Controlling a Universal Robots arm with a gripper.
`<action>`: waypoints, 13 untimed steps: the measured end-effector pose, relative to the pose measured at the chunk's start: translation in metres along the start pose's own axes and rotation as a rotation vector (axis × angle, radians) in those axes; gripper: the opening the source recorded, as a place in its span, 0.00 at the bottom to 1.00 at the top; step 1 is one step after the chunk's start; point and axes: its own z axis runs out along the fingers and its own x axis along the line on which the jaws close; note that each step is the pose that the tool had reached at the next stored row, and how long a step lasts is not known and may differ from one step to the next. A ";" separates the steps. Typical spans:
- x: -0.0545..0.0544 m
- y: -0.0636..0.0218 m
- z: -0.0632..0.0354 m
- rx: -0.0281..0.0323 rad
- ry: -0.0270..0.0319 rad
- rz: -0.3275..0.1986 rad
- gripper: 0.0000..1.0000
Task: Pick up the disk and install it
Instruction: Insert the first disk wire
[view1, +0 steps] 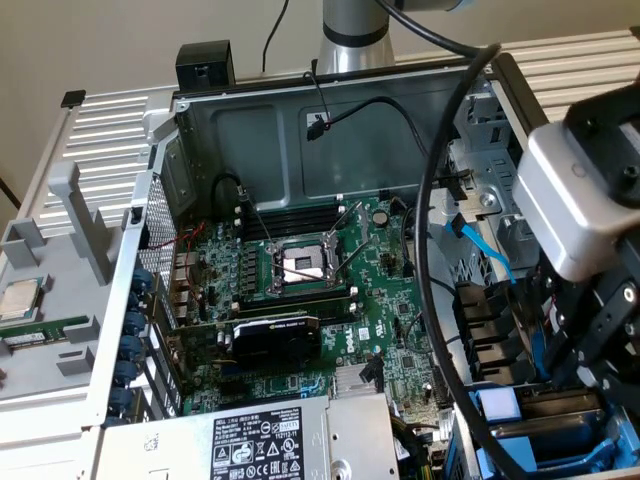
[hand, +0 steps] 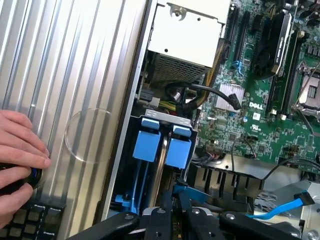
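The disk (hand: 158, 170) shows edge-on as a thin silver strip between two blue carrier tabs (hand: 147, 145). It stands in the drive bay at the corner of the open computer case. In the exterior view the disk (view1: 560, 410) and its blue frame lie low at the exterior view's right. My gripper (hand: 172, 206) sits right over the disk's near end. Its black fingers (hand: 159, 220) are drawn close together on that edge. From outside, the gripper (view1: 592, 365) hangs just above the bay under its grey wrist housing.
A grey power-supply box (view1: 260, 440) sits beside the bay, next to the green motherboard (view1: 300, 270). A blue cable (hand: 285, 207) runs loose near the bay. A person's hand (hand: 20, 145) rests on the ribbed table by a keyboard (hand: 35, 220). A small silver chip (view1: 20, 298) lies outside the case.
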 end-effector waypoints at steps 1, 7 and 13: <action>-0.001 -0.0004 -0.0001 -0.0035 0.0105 0.000 0.17; -0.011 -0.0027 -0.0021 -0.0170 0.0547 0.002 0.17; -0.017 -0.0047 -0.0029 -0.0350 0.1052 0.005 0.17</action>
